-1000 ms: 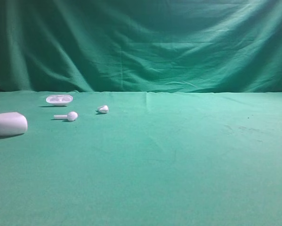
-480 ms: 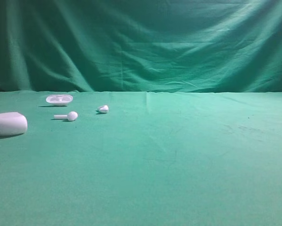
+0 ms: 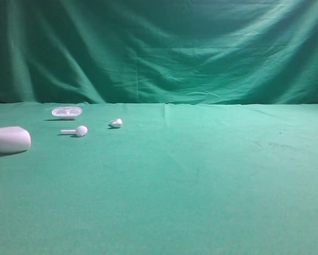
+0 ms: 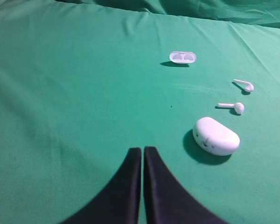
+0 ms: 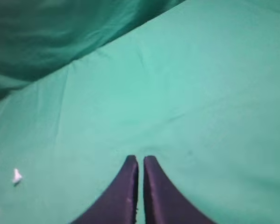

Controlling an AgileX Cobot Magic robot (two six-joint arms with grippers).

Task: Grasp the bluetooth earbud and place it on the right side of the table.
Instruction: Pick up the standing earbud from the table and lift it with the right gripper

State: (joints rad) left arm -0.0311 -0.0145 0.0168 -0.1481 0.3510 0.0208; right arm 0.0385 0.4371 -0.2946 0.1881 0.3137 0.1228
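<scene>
White bluetooth earbud [image 3: 77, 130] untouched on green table [image 3: 201, 180].

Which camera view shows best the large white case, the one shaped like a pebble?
The left wrist view shows the case best: close, complete, with its shadow on the table. The exterior high view shows it smaller, at the left edge. In the right wrist view I cannot identify it among the tiny white specks at the left edge.
</scene>
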